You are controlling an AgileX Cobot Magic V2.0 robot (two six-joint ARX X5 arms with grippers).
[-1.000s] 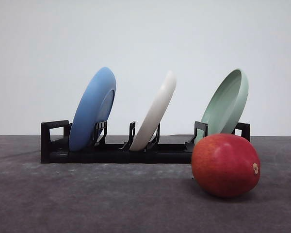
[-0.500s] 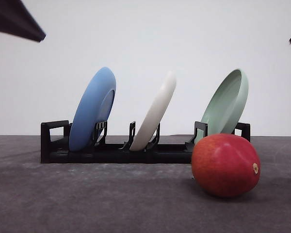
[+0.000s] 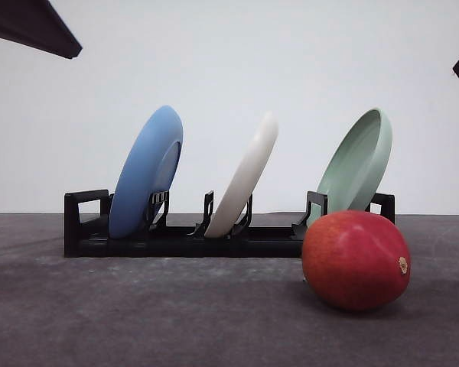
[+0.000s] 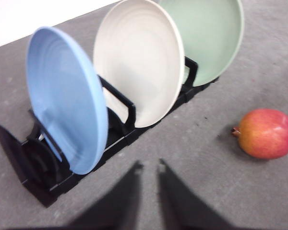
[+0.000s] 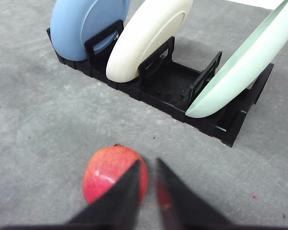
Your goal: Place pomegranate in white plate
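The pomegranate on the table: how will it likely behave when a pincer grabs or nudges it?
The pomegranate looks round and rests loose on the flat grey table, so a nudge would probably roll it. Its smooth, slightly glossy skin suggests it may slip between narrow fingers. It seems firm and fairly heavy for its size, so likely no squashing.

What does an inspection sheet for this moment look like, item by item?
Surface: dark grey table, matte, with small specks.
Job's things: pomegranate resting on the table in front of the rack's right end, not held; white plate standing on edge in the middle slot of the black rack.
Clutter: blue plate in the left slot, pale green plate in the right slot.
Grippers: left gripper above the table before the rack, fingers close together, empty; right gripper above the pomegranate, fingers close together, not gripping it.
Cables: nothing seen.
Surroundings: plain white wall.
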